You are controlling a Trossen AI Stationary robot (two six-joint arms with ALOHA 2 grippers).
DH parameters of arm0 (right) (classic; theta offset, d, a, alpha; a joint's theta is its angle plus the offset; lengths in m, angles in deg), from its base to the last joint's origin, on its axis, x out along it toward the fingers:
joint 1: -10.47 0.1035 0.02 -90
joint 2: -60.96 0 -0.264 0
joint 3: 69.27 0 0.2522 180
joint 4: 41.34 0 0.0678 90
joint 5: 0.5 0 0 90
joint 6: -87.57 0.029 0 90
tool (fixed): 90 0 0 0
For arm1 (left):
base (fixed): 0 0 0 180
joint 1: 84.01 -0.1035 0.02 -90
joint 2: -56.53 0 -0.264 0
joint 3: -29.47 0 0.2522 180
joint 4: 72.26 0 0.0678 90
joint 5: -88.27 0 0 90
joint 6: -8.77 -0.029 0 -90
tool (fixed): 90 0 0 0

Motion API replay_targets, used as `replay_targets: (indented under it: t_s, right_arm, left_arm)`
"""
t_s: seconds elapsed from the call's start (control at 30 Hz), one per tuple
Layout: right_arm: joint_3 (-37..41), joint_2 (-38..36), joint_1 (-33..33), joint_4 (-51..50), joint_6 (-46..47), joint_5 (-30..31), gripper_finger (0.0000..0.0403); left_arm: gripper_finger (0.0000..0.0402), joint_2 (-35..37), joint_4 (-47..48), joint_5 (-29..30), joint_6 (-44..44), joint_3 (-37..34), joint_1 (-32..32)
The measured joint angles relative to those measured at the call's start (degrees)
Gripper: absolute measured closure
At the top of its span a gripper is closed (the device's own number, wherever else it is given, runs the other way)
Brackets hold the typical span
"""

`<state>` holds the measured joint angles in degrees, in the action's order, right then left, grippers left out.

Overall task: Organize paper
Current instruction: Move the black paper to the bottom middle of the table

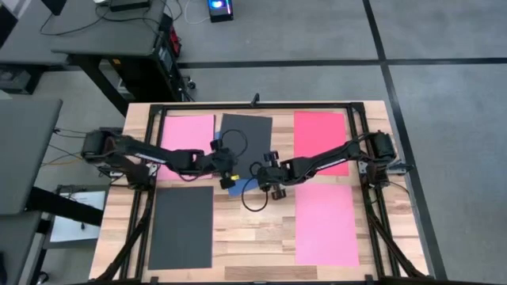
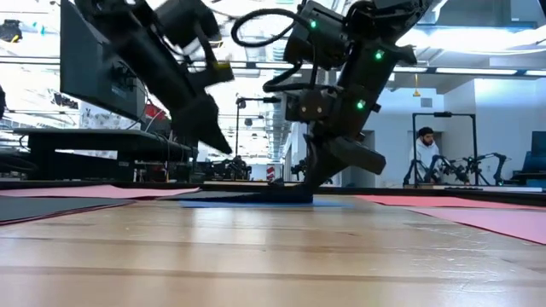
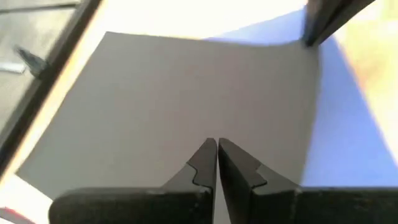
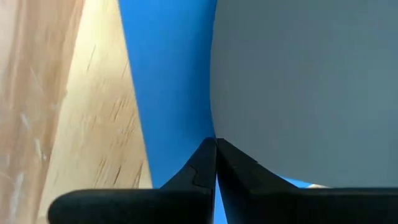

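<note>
- The paper is lying in flat sheets all over the wooden surface [image 1: 253, 237].
- A dark grey sheet [image 1: 245, 131] is sitting at the far middle, on top of a blue sheet [image 1: 234, 187]. Only a little blue is peeking out at the near edge.
- A pink sheet [image 1: 188, 131] is lying to the left of them and a red sheet [image 1: 321, 138] to the right.
- Nearer the front, another dark grey sheet [image 1: 182, 226] is lying on the left and another pink sheet [image 1: 326, 222] on the right.
- The right hand [image 4: 215, 149] is reaching down to the near edge of the stacked pair, right where grey meets blue. Its fingers are pressed together. It may be pinching the sheet edge, but I cannot tell for sure.
- The left hand [image 3: 216, 149] is hanging just over the grey sheet, beside the right one. Its fingers are together too, with nothing between them.
- Both hands are probably meeting here because two colours are stacked, and the sheets need pulling apart to be sorted.
- Thin paper is lying so flat that catching one edge may be tricky.
- A person [image 2: 424, 153] is sitting far off in the room behind.
</note>
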<state>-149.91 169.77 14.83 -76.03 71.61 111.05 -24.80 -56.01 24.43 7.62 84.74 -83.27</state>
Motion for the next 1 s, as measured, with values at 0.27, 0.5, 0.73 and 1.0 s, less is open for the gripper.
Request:
replay_targets:
  t_s: [0.27, 0.5, 0.73, 1.0]
  right_arm:
    - [-0.4, -6.9, -0.4, 0.0, 1.6, 0.0, 0.0403]
    - [-0.4, -11.8, -0.4, -0.2, 1.6, -0.4, 0.0403]
    - [-0.4, -12.0, -0.4, -2.2, 2.7, -0.4, 0.0403]
    - [-0.4, -12.0, -0.3, -2.2, 3.0, -0.6, 0.0403]
  left_arm:
    - [0.0282, 7.1, 15.9, -1.5, 7.0, 0.0, 6.9]
    - [0.018, 0.0, 15.7, 6.9, 8.6, 0.0, 10.9]
    - [0.0157, -7.9, 9.3, 17.3, 8.4, 0.0, 10.5]
    - [0.0157, -15.3, 2.2, 14.6, 5.8, 0.0, 8.6]
